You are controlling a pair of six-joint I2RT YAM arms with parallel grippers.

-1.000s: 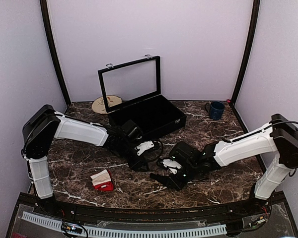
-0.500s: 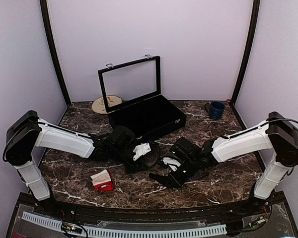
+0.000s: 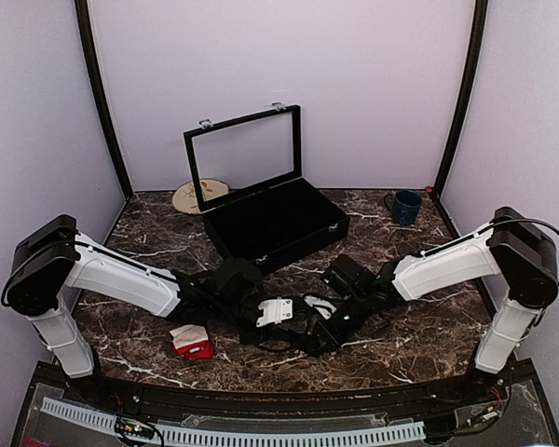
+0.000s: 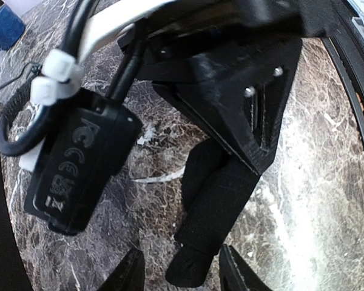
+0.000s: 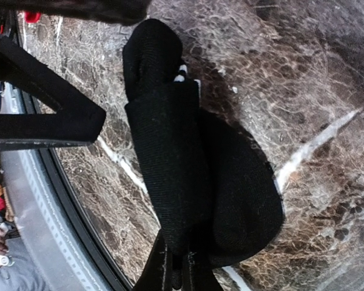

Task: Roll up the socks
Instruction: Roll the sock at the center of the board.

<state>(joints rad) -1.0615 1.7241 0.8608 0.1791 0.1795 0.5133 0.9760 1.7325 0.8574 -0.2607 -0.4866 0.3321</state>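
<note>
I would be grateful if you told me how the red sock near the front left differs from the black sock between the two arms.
Colour: the red sock has a white cuff; the black sock is almost wholly dark. Shape: the red sock is a compact bundle; the black sock is stretched long. State: the red sock lies free; the black sock is pinched in the right claw. Both are soft fabric.

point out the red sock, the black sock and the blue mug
red sock point(image 3: 195, 345), top view, red part beside the cuff
black sock point(image 5: 170, 163), right wrist view, middle of the fabric
blue mug point(image 3: 406, 207), top view, its side wall
</note>
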